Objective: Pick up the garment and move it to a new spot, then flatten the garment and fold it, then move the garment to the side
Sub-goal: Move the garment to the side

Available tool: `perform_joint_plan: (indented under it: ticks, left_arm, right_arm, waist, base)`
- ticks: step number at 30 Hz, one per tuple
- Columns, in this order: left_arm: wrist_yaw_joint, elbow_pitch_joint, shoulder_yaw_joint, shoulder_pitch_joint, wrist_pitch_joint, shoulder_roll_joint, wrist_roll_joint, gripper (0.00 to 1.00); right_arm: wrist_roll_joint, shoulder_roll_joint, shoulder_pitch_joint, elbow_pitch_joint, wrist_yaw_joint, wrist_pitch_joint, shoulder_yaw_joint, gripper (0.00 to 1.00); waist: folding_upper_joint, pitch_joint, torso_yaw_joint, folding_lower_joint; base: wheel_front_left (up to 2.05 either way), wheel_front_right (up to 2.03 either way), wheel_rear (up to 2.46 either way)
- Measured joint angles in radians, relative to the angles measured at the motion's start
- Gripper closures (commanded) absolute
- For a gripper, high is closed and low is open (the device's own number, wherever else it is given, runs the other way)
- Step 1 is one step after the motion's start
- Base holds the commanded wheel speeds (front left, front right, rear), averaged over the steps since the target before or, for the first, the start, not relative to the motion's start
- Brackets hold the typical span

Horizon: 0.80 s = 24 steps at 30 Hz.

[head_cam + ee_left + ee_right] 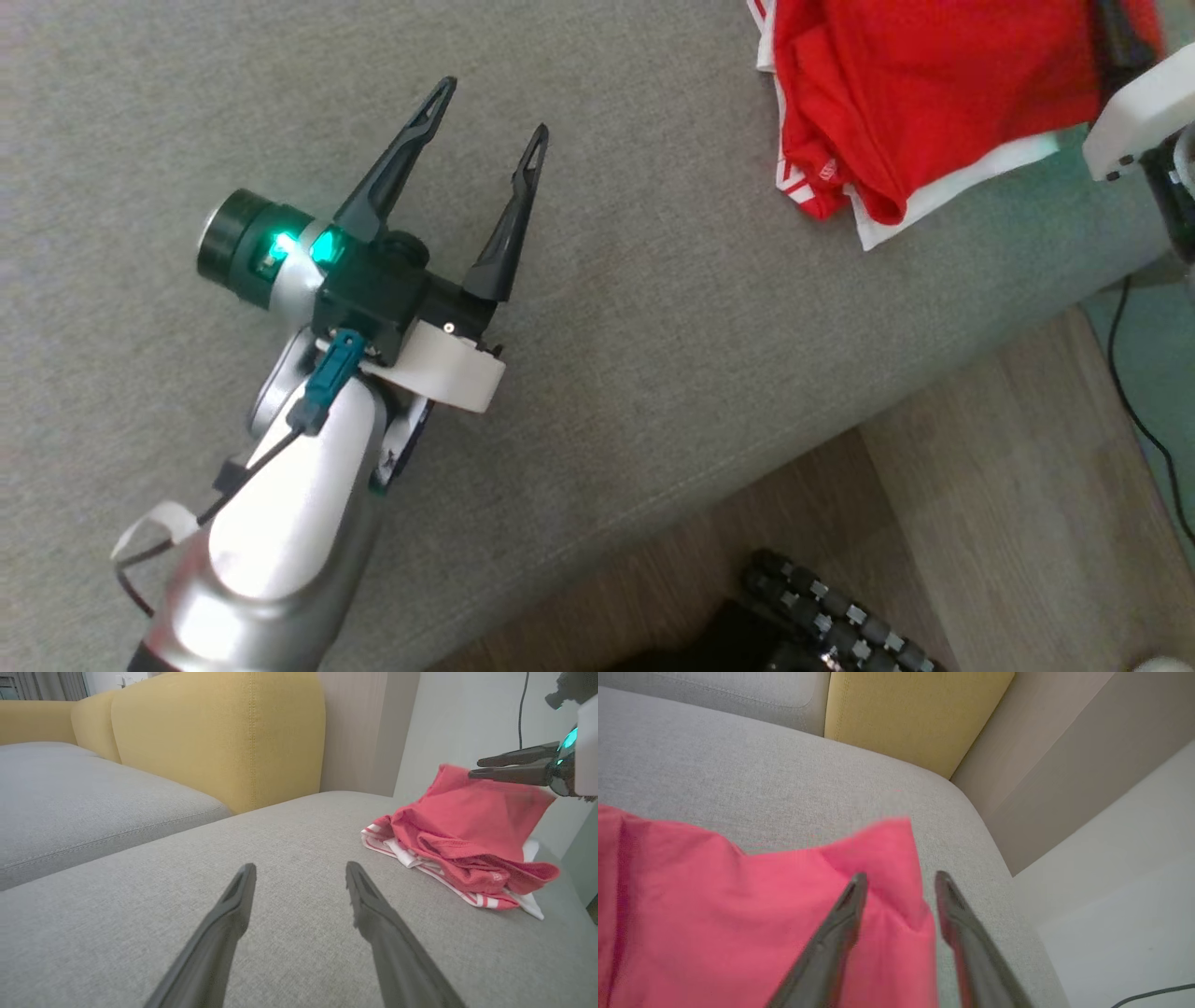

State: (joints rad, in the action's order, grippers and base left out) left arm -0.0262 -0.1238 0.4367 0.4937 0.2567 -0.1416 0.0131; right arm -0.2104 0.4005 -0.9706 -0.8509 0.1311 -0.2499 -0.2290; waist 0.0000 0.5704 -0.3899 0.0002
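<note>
— Near side?
— The seat (653,280) ends at its seam, with floor (980,485) beyond. The left claw (493,107) hangs wide over bare grey fabric, with room all round.
— And the garment (915,84)?
— Far right, crumpled by the seat's right edge. The right claw (901,876) is over it, fingers parted.

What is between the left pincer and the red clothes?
Just bare grey sofa cushion lies between the left pincer and the red garment, as the head view shows.
</note>
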Motion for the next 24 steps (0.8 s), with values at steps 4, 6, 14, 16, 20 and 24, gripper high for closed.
perform_joint_plan:
  ticks: [4,6,14,16,20,24]
  left_arm:
    - [0.012,0.009,-0.001,-0.009,0.000,0.018,-0.021,0.00]
    - [0.020,0.014,-0.002,-0.016,0.000,0.024,-0.028,0.00]
    - [0.072,0.046,-0.053,-0.108,0.000,0.058,-0.088,0.00]
    - [0.089,0.060,-0.074,-0.139,0.000,0.066,-0.102,0.00]
    - [0.117,0.083,-0.128,-0.211,0.000,0.078,-0.126,0.00]
    - [0.135,0.092,-0.160,-0.285,0.000,0.084,-0.137,0.00]
  right_arm:
    - [0.000,0.000,0.010,0.006,0.000,-0.002,0.008,0.00]
    - [0.001,0.000,0.018,0.011,0.000,-0.003,0.012,0.00]
    - [0.003,-0.027,0.097,0.122,0.000,-0.002,0.040,0.00]
    - [-0.011,-0.051,0.132,0.167,0.000,-0.002,0.045,0.00]
    - [-0.038,-0.118,0.236,0.257,0.000,0.013,0.059,0.00]
    - [-0.046,-0.189,0.370,0.343,0.000,0.012,0.102,0.00]
  waist:
    - [0.0000,-0.035,0.017,0.0000]
    - [0.0000,-0.046,0.023,-0.0001]
    - [0.0000,-0.162,0.092,-0.0001]
    - [0.0000,-0.194,0.118,-0.0002]
    - [0.0000,-0.257,0.178,-0.0002]
    - [0.0000,-0.322,0.237,-0.0002]
  base:
    - [0.00,0.00,0.00]
    - [0.00,0.00,0.00]
    - [0.00,0.00,0.00]
    - [0.00,0.00,0.00]
    - [0.00,0.00,0.00]
    - [0.00,0.00,0.00]
